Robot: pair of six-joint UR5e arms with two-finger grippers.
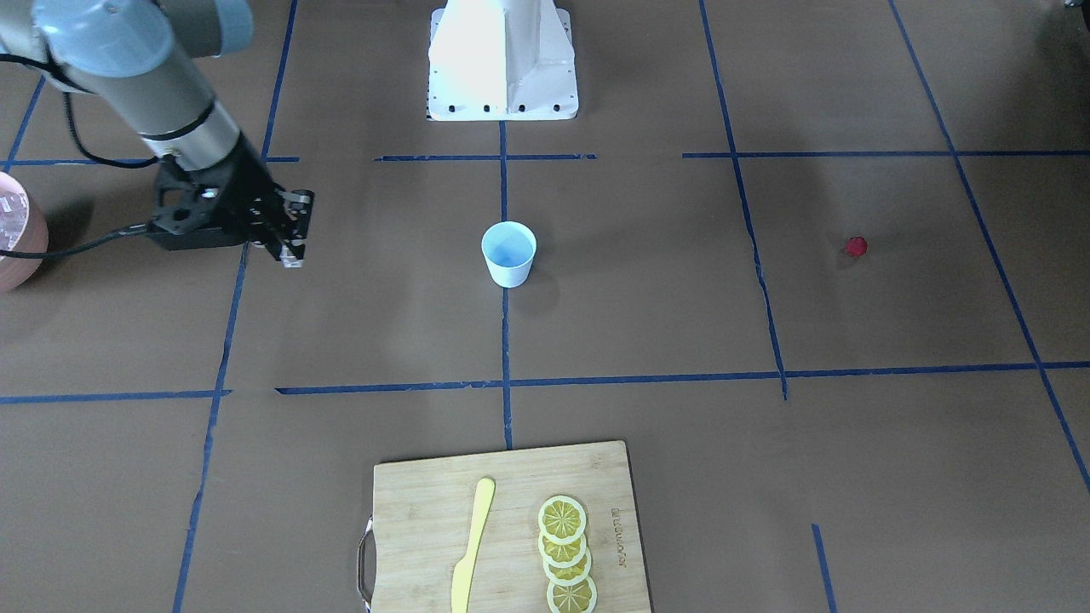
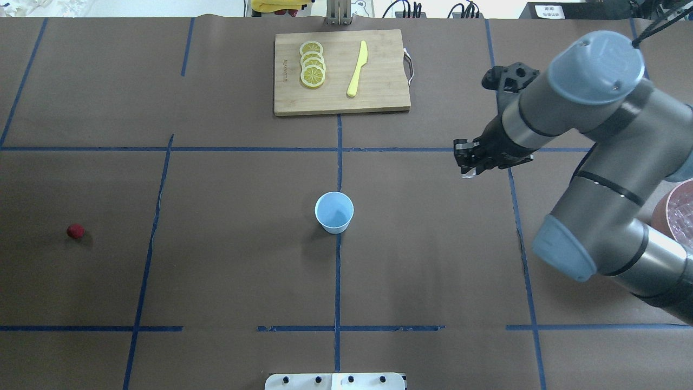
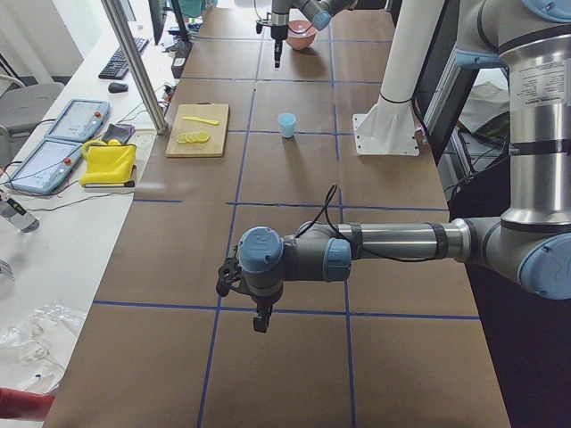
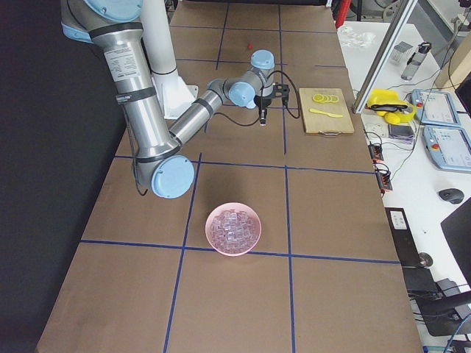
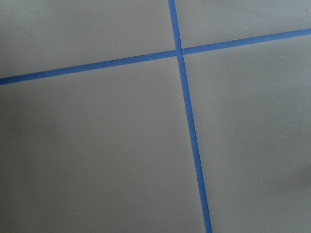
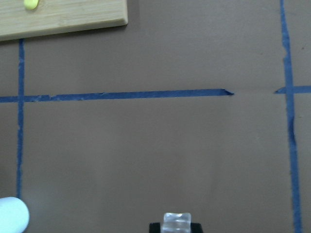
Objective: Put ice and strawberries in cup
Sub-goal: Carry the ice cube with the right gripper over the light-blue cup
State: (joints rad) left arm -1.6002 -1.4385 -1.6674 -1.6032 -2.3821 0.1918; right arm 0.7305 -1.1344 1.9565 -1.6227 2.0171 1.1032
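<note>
The pale blue cup (image 1: 508, 253) stands upright at the table's middle; it also shows in the overhead view (image 2: 334, 212) and at the bottom left corner of the right wrist view (image 6: 12, 214). My right gripper (image 2: 468, 170) hangs above the table to the cup's right and a little beyond it, shut on one clear ice cube (image 6: 177, 221). The small red strawberry (image 2: 75, 231) lies alone far to the cup's left (image 1: 856, 247). My left gripper (image 3: 260, 321) shows only in the exterior left view, low over bare table far from the cup; I cannot tell whether it is open or shut.
A pink bowl (image 4: 233, 228) full of ice cubes stands at the robot's right end (image 2: 679, 211). A wooden cutting board (image 2: 379, 97) with lemon slices (image 2: 312, 64) and a yellow knife (image 2: 357, 69) lies at the far edge. Blue tape lines cross the brown table.
</note>
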